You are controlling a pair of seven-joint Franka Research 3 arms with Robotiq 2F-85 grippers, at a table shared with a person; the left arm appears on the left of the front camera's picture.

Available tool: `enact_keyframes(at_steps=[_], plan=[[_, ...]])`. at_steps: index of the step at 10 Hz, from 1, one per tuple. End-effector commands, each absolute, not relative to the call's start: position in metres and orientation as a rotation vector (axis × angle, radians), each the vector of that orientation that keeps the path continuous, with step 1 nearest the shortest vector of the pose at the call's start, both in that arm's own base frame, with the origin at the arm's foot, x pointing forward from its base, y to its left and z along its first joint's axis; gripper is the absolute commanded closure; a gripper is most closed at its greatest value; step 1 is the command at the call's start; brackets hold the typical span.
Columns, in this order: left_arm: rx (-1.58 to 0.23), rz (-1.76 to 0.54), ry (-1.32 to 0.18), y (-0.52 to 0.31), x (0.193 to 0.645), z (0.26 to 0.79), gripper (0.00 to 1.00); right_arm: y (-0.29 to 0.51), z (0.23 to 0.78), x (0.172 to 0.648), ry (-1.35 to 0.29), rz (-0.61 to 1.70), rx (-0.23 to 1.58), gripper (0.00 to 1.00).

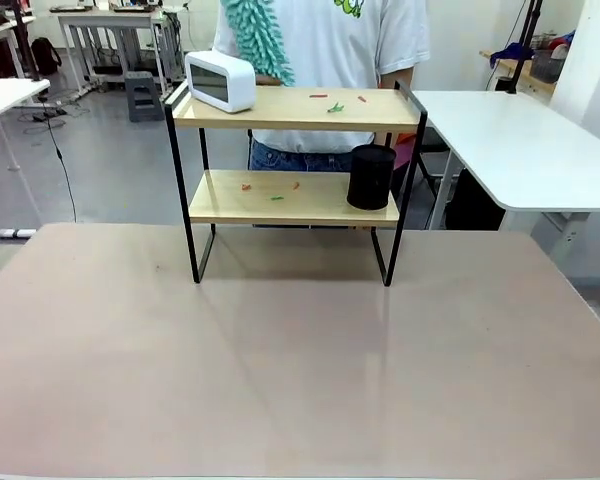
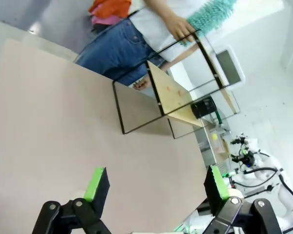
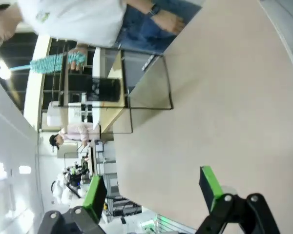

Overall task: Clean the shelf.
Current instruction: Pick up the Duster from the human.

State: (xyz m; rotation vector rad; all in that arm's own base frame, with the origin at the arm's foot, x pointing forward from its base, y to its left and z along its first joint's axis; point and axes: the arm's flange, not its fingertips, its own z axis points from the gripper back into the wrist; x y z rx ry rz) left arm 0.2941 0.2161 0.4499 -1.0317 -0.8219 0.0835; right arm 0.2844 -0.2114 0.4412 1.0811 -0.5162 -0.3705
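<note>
Showing the shelf [image 1: 280, 110] standing upright on the far half of the tabletop [image 1: 280, 380], near its middle, with all four legs resting on the surface.

Carrying on the top board:
- a white device [image 1: 220, 80] with a dark screen, sitting at the robot's left end;
- a few small red and green scraps [image 1: 335, 106], lying toward the right.

Carrying on the lower board:
- a black cylinder [image 1: 371, 177], standing upright at the right end;
- more of the scraps, lying scattered from the left toward the middle.

Showing a person [image 1: 320, 40] standing just behind the shelf at the far side of the tabletop. Holding a teal duster [image 1: 255, 35] above the left part of the top board. In the left wrist view, gripping the duster with one hand [image 2: 178, 27] close to the upper frame of the shelf.

Showing the left tool [image 2: 156, 187] released, with green pads spread wide and nothing lying between them, hanging over bare tabletop well apart from the shelf.

Showing the right tool [image 3: 153, 190] likewise released, grasping nothing, hanging over bare tabletop well apart from the shelf.
</note>
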Motion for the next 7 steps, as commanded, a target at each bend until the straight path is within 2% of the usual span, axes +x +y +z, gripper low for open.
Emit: enact_keyframes(at_steps=[1,7], plan=[[-1.023,0.043,-0.845,0.2142,0.2849,0.4642,0.00,-0.2108,0.4570,0.2719,-0.559,-0.329,1.105,0.00],[-1.023,0.043,-0.845,0.2142,0.2849,0.4642,0.00,-0.2108,0.4570,0.2719,-0.559,-0.329,1.105,0.00]])
